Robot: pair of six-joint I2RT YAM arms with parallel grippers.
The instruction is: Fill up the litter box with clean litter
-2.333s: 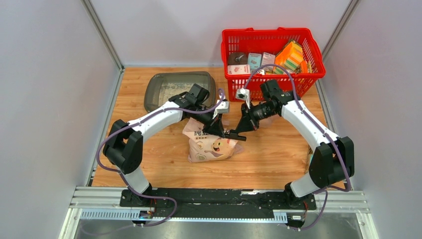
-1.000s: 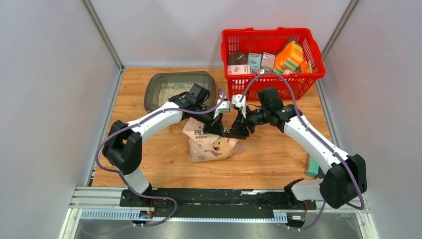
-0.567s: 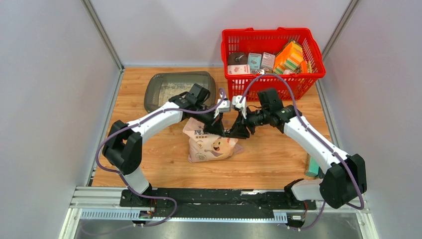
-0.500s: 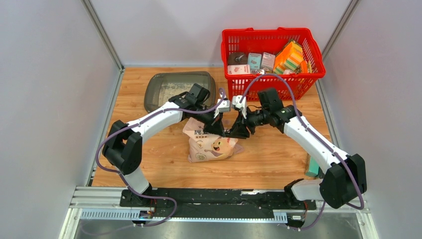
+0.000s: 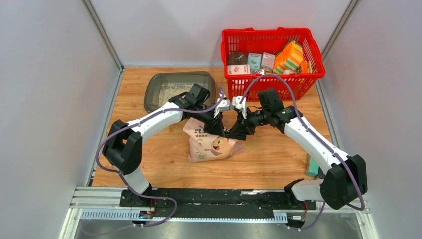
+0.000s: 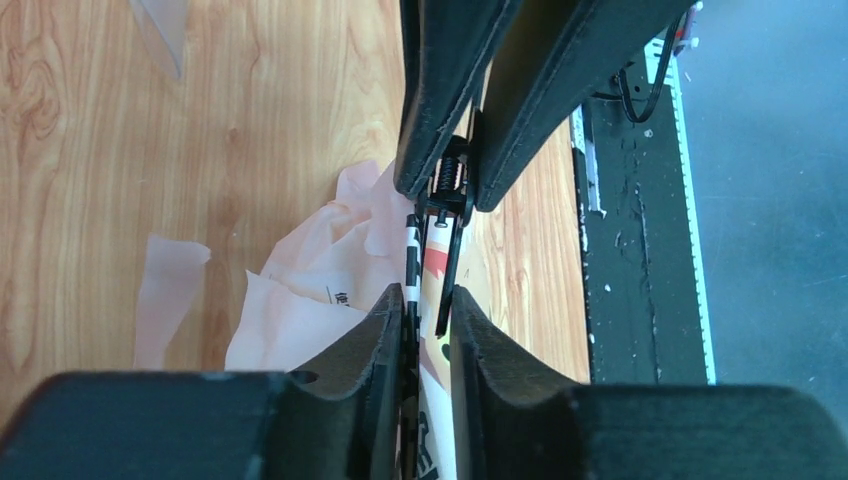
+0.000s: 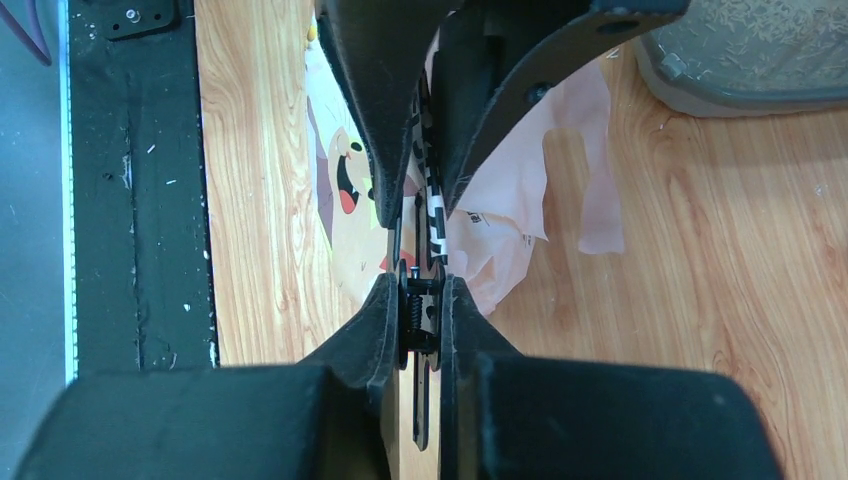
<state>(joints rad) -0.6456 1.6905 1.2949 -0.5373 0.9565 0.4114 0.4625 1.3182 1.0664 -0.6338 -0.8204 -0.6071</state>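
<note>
Litter box sits far left on the bench, its near edge hidden by my left arm, while the bag of clean litter lies mid-bench where both arms bend inward, left pincer slightly open at its top edge, right pincer pinching a black spring clip there.

The left arm and right arm have white shells between black joints, each trailing a looping lilac cable. The left tool and right tool are matte black, wedge-fingered; pale wrist blocks, perhaps cameras.
</note>
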